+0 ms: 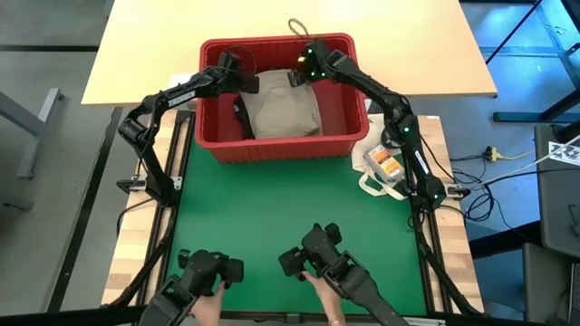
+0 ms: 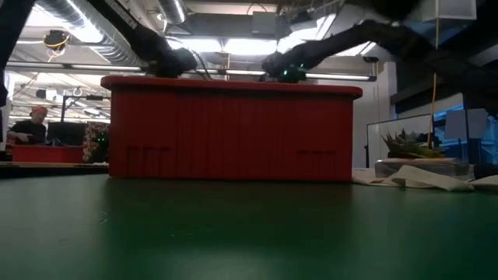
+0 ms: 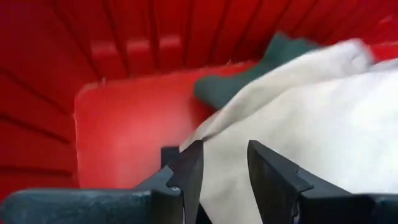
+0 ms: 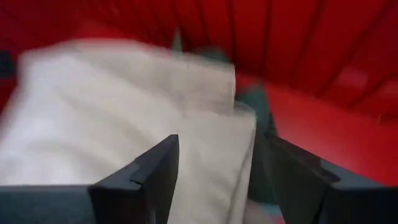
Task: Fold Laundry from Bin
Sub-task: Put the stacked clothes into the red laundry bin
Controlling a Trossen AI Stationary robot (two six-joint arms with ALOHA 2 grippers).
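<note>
A: What are you looking at, largest thing first?

B: Your green-covered surface (image 1: 290,217), with the rectangular red plastic bin (image 1: 281,140) at its far edge. Inside it lies a folded beige-tan cloth garment (image 1: 285,109), over a dark green garment (image 3: 277,50) that peeks out by the bin wall.

A: And your two arms?

B: Both reach down into the bin. Your left gripper (image 3: 224,165) hovers at the beige-tan garment's far-left corner, jaws part-way apart with cloth showing between them; from that close view I cannot tell whether they pinch it. Your right gripper (image 4: 214,165) sits over the garment's far-right corner, jaws part-way open.

A: Anything beside the bin?

B: A white cloth bag (image 1: 381,172) lies just right of it.
</note>
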